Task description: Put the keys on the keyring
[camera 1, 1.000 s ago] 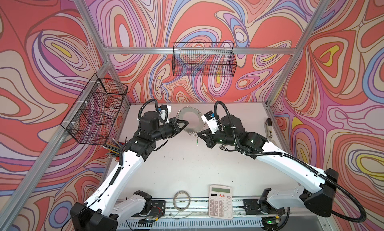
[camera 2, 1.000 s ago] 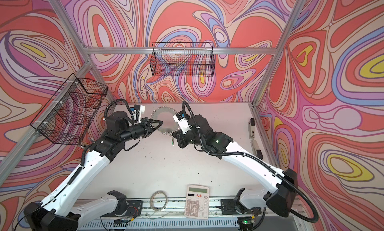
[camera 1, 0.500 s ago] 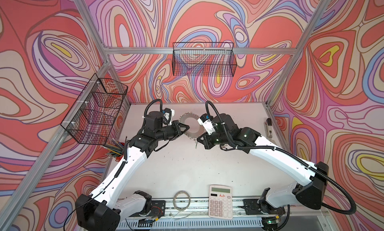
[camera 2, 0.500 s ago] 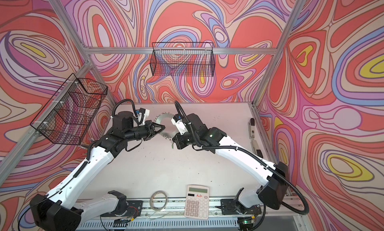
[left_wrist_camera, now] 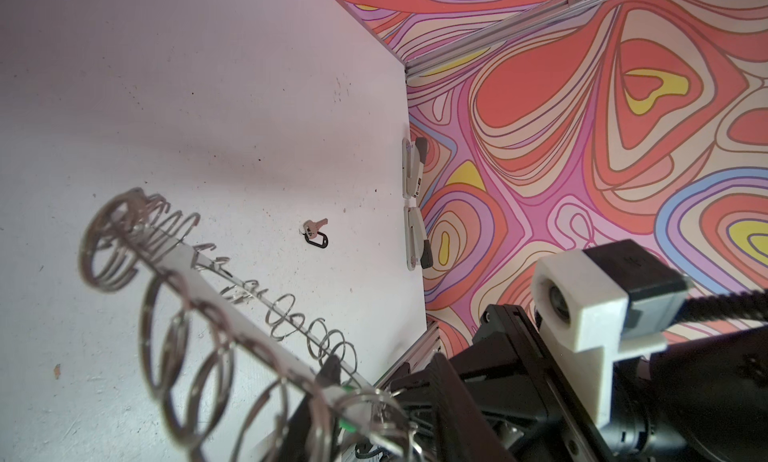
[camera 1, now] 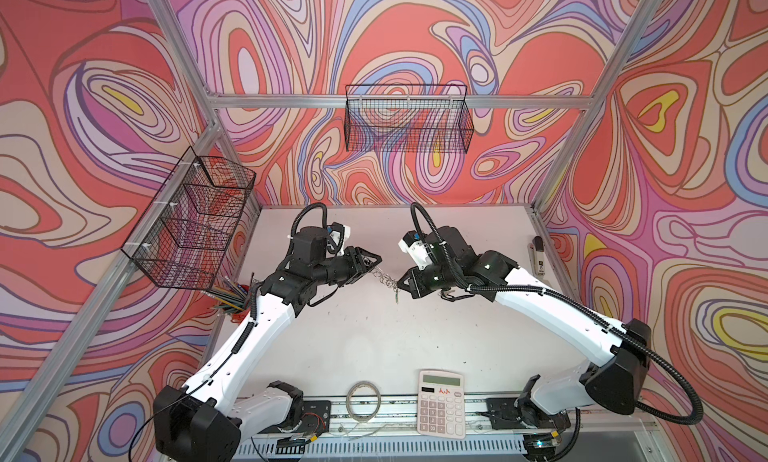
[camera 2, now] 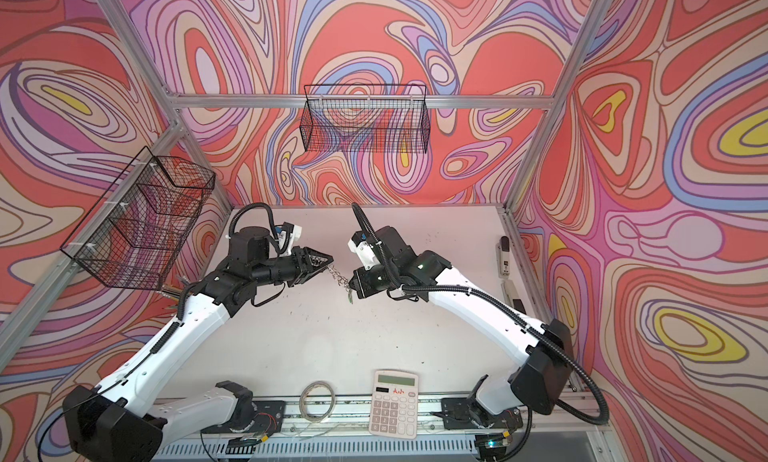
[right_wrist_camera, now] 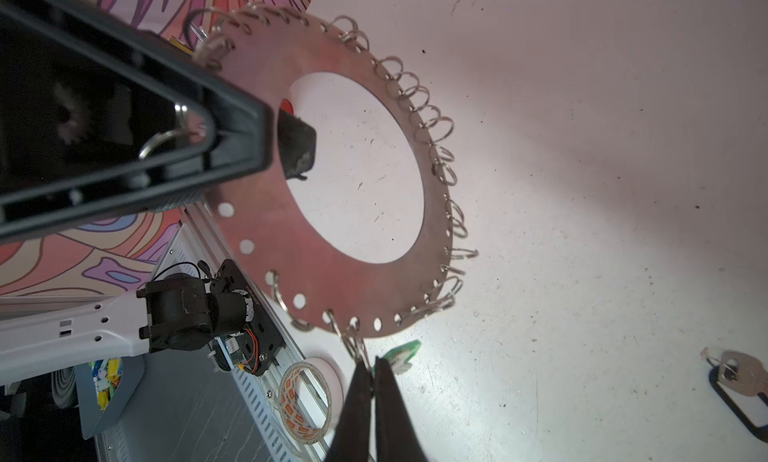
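In both top views the keyring (camera 1: pixel 386 278) hangs edge-on over the bench (camera 1: pixel 374 347) between the left gripper (camera 1: pixel 372 264), whose hold I cannot tell, and the right gripper (camera 1: pixel 400 284); the back basket (camera 1: pixel 409 119) at 12 and side basket (camera 1: pixel 187 223) at 9 o'clock look empty. The left wrist view shows the black key (left_wrist_camera: pixel 316 233) on the bench, well apart from the keyring. In the right wrist view the right gripper pinches the keyring's looped rim, green key (right_wrist_camera: pixel 401 354) just beside; if the left gripper slackens, the keyring could swing free, and a grey bin (right_wrist_camera: pixel 129 397) holds coloured bits.

Silver keyring (right_wrist_camera: pixel 324 273), green tag (right_wrist_camera: pixel 401 354), black-tagged silver key (right_wrist_camera: pixel 744 374), white table (camera 1: pixel 374 335), red-pink swirled walls (camera 1: pixel 415 32)
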`<state>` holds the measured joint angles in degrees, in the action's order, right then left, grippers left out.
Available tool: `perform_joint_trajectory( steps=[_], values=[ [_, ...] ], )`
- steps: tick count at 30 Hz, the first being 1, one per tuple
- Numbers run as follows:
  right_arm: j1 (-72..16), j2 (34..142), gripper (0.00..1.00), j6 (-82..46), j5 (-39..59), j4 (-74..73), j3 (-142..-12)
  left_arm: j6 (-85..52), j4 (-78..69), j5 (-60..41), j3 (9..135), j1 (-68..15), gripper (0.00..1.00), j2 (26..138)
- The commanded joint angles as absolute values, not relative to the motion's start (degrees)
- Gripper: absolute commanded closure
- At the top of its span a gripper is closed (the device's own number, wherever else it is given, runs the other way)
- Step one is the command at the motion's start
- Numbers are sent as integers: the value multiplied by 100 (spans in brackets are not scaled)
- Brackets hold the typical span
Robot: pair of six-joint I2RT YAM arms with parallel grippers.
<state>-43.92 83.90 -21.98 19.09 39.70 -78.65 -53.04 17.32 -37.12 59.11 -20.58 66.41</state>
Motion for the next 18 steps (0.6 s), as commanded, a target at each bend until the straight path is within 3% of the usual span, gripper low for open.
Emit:
perform_joint_trajectory(
  steps=[1,10,18],
  values=[
    [-4275,8329,100,-2509,2349,3838,-7621,-5306,1650,-3921,5844,-1972,56,6606],
    [-4087,8430,100,-2672,2541,4059,-7549,-5003,2114,-4433,5829,-1750,43,6697],
    [-3856,8604,100,-3033,2797,4108,-7316,-4467,2591,-4689,6043,-1618,43,6706]
  ],
)
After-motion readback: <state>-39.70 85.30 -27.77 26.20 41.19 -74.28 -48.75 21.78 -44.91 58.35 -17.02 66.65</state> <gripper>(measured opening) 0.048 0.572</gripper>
